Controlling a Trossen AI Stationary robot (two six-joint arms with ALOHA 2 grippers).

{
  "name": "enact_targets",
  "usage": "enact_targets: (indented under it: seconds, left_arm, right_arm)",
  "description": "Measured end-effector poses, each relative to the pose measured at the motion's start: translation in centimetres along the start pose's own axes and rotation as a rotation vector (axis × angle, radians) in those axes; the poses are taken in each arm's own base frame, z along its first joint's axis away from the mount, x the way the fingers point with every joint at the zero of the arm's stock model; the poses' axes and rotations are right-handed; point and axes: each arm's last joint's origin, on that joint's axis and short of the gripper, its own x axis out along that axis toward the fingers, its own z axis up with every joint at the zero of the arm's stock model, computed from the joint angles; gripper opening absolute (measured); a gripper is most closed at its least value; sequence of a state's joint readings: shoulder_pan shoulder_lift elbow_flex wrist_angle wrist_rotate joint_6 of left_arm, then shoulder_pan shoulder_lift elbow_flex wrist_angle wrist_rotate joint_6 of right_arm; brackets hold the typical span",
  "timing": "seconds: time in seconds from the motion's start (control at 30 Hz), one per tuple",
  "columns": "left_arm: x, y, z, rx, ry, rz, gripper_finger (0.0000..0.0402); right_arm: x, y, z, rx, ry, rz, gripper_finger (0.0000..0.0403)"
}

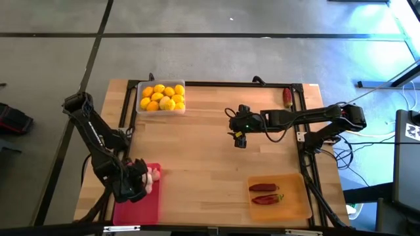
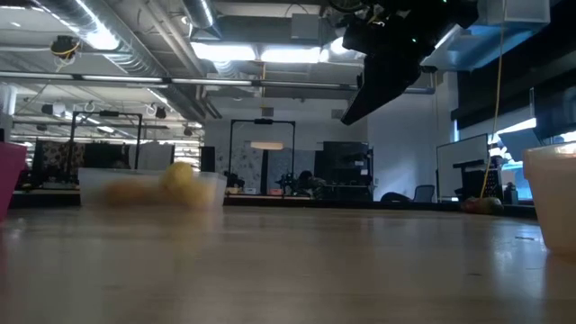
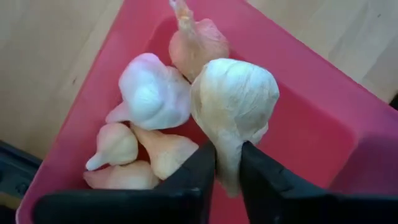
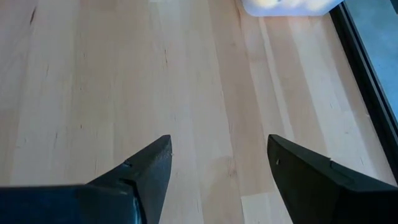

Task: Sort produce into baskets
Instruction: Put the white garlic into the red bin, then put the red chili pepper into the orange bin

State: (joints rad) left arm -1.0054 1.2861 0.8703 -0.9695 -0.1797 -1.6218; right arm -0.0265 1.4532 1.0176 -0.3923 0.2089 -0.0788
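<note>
Fingers of the left gripper pinch a garlic bulb by its stem over the pink basket; part them low (right gripper waits spread)

We see yellow and orange fruits heaped in the clear tray, two red chilies lying flat in the orange tray, and whitish garlic bulbs clustered in the pink-red tray; one bulb hangs by its stem from the left gripper.
</note>
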Motion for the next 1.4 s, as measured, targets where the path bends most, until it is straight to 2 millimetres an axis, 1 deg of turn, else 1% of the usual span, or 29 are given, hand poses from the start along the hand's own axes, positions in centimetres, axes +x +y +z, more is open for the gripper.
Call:
enact_targets:
  seconds: [0.23,0.33,0.4,0.5,0.63,0.77,0.87,0.97,1.07,1.17,1.3,1.4]
  left_arm:
    - [-0.2,0.2,0.3,-0.040,0.041,0.011,0.0152]
    - [-0.6,0.4,0.7,-0.062,0.061,-0.010,0.0177]
    - [-1.1,0.7,1.2,-0.070,0.044,-0.031,0.0187]
    - [-1.8,1.2,2.4,-0.061,-0.085,-0.065,0.0197]
    - [-2.6,1.8,4.3,0.013,-0.346,-0.055,0.0204]
    - [-2.8,2.2,6.1,0.146,-0.571,0.064,0.0208]
    - [-2.7,2.6,7.7,0.189,-0.655,0.163,0.0208]
    - [-2.6,2.9,9.4,0.195,-0.711,0.233,0.0208]
    - [-1.8,3.1,11.0,0.229,-0.746,0.264,0.0208]
    - [-0.7,3.3,12.5,0.272,-0.760,0.245,0.0208]
    - [0.9,3.9,14.0,0.372,-0.743,0.203,0.0208]
    - [1.6,4.8,14.6,0.424,-0.747,0.268,0.0208]
  right_arm:
    - [0.0,0.0,0.0,0.001,0.000,-0.008,0.0254]
    - [0.0,0.0,0.0,0.003,0.001,-0.010,0.0254]
    - [0.0,0.0,0.0,0.003,0.001,-0.010,0.0254]
    - [0.0,0.0,-0.1,0.017,0.006,-0.014,0.0254]
    - [0.0,-0.1,-0.4,0.035,0.043,-0.045,0.0254]
    - [-0.1,-0.3,-1.0,0.071,0.099,-0.119,0.0254]
    - [-0.2,-0.5,-1.8,0.090,0.176,-0.193,0.0254]
    - [-0.5,-0.7,-2.7,0.110,0.258,-0.290,0.0254]
    - [-0.7,-1.6,-3.4,0.116,0.327,-0.390,0.0254]
    - [-0.7,-3.2,-4.2,0.156,0.396,-0.447,0.0254]
    - [-0.8,-6.4,-5.5,0.258,0.496,-0.513,0.0254]
    - [-0.9,-9.1,-6.6,0.349,0.553,-0.563,0.0254]
